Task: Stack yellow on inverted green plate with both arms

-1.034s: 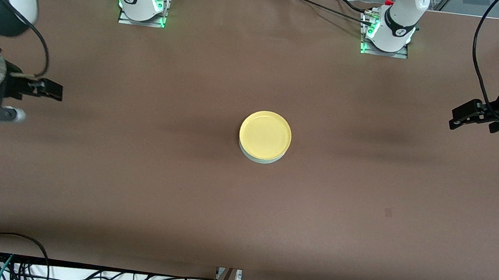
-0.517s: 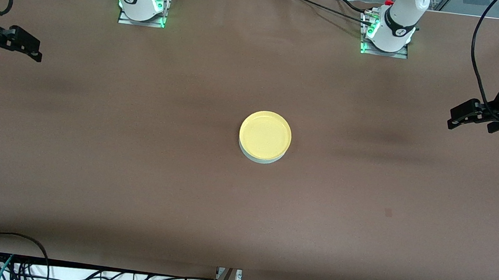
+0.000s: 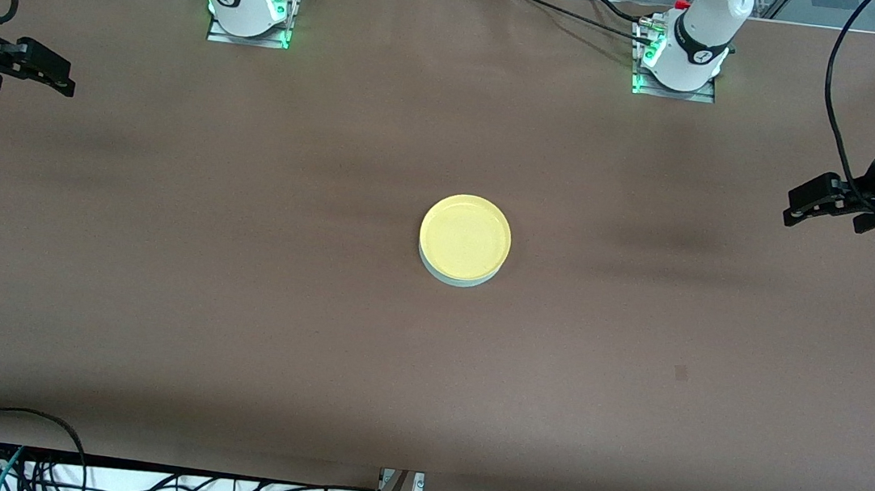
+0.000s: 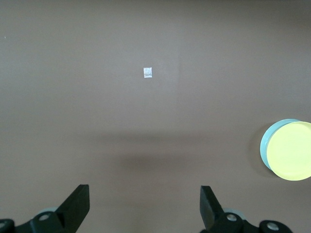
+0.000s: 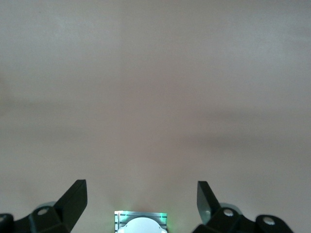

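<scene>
I've got the yellow plate [image 3: 465, 236] sitting rim-up at the middle of the desk [image 3: 237, 298], right on top of the green plate [image 3: 457, 278]. Only a thin pale crescent of the green one peeks out under the yellow's edge on the side nearer the front camera. In the left wrist view the yellow plate [image 4: 292, 151] covers most of the green plate [image 4: 266, 145] too, with just a sliver of mint rim showing beside it.

Left pincer [image 3: 798, 204] hangs over the left arm's end of the desk, well apart from the stack, fingers spread wide with nothing between them. From its own camera I see both fingers [image 4: 77, 208] set far apart over bare brown cloth, and a small pale square mark [image 4: 147, 72] on the desk ahead of them.

Right pincer [image 3: 57, 77] is out over the right arm's end of the desk, also well clear of the plates, also spread and empty. Its wrist camera shows the two fingers [image 5: 74, 200] wide apart over the cloth, and between them, low down, the right arm's base [image 5: 141, 222] with its green light glowing.

Both bases stand along the desk's edge by the robots, the left arm's base [image 3: 677, 67] and the right one [image 3: 249, 10], green lights on.
</scene>
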